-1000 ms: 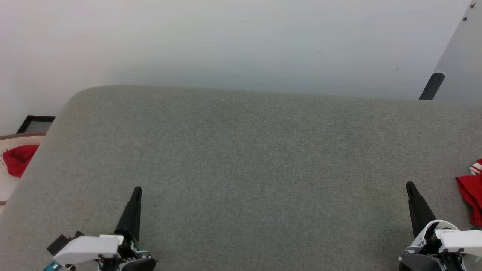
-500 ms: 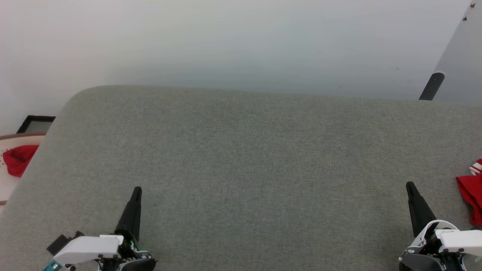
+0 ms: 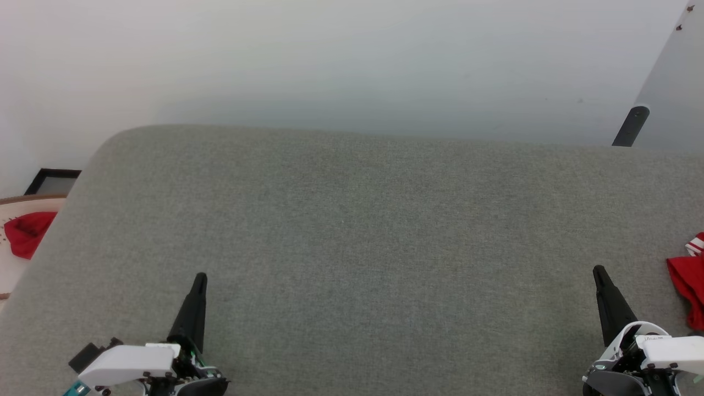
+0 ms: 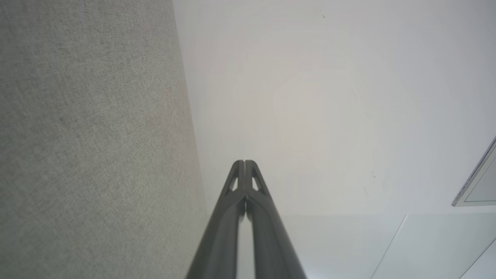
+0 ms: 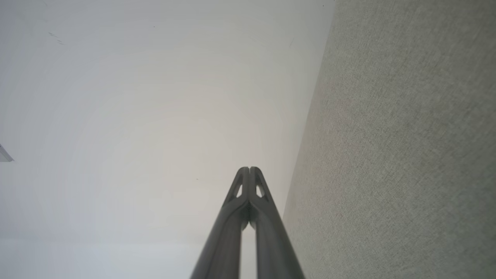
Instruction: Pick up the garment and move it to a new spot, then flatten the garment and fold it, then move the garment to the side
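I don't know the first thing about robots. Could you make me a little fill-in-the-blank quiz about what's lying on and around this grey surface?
The garment with striped trim lies at the robot's ____ edge of the grey fabric surface.
The left gripper and the right gripper both have their fingers ____.
The small plain cloth beyond the surface's left edge is ____ in colour.
Missing words: right; shut; red.

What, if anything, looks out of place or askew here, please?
The garment lies crumpled at the right edge of the grey cushion, cut off by the frame, not flat. A small red cloth sits off the cushion at the left. Nothing looks damaged.
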